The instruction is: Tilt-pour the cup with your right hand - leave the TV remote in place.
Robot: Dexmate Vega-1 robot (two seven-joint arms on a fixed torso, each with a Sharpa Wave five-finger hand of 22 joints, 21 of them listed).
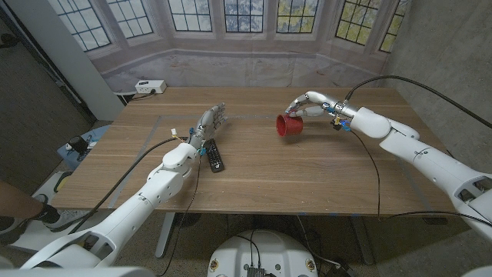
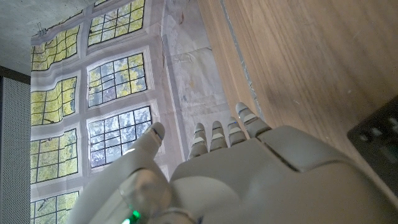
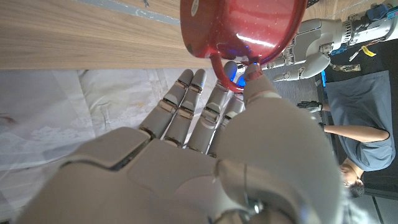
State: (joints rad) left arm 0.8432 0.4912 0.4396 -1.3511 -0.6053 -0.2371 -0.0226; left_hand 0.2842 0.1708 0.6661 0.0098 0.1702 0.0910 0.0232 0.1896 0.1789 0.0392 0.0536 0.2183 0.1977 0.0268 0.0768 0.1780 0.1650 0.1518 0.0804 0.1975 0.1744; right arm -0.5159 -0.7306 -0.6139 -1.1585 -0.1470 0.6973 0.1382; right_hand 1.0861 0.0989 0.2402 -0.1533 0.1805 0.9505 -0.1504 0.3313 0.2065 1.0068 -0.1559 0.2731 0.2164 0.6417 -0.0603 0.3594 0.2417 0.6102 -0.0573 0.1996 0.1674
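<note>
Head view: the right hand (image 1: 309, 103) holds the red cup (image 1: 289, 126) by its handle, tipped on its side, right of centre over the worktop (image 1: 307, 169). The left hand (image 1: 209, 121), fingers apart and holding nothing, sits left of centre just beside the TV remote (image 1: 214, 155)

Right wrist view: fingers (image 3: 186, 106) hook the cup's handle
</note>
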